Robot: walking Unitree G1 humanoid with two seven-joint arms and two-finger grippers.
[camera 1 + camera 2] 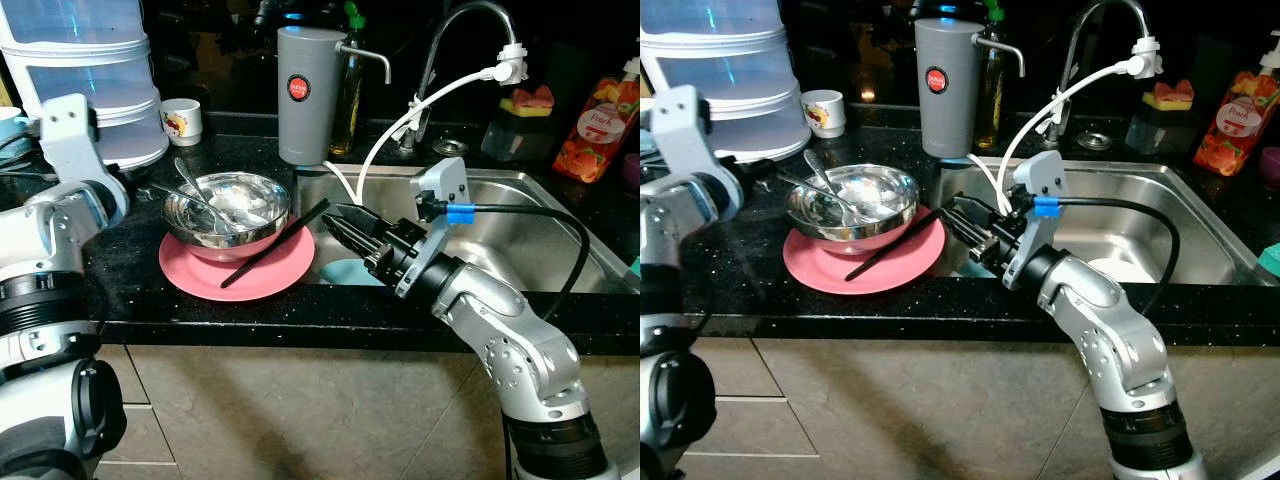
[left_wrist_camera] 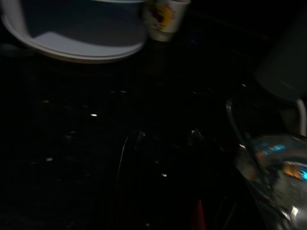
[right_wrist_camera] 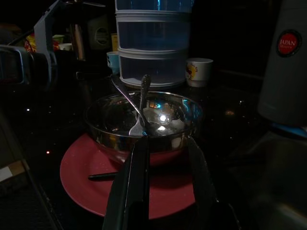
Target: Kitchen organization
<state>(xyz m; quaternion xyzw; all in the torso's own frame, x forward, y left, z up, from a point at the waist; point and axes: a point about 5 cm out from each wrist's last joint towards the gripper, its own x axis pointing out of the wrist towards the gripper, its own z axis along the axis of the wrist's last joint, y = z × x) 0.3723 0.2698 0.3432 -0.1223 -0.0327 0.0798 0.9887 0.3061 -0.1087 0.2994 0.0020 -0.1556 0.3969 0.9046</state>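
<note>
A pink plate (image 1: 200, 276) lies on the black counter just left of the sink. A steel bowl (image 1: 228, 214) stands on it, with a spoon (image 1: 190, 181) and a fork leaning inside. A black chopstick (image 1: 270, 248) rests across the plate's rim against the bowl. My right gripper (image 1: 336, 221) hovers over the sink's left edge and points at the plate. It is open and empty, a short way from the chopstick's raised end. In the right wrist view its fingers (image 3: 139, 167) frame the bowl (image 3: 144, 120). My left gripper (image 2: 165, 136) is faintly visible, open over dark counter left of the bowl.
A grey water filter jug (image 1: 308, 95) and a faucet (image 1: 470, 25) with a white hose stand behind the sink (image 1: 530, 245). Stacked white containers (image 1: 90, 70) and a small cup (image 1: 182, 120) are at the back left. An orange soap bottle (image 1: 600, 130) stands far right.
</note>
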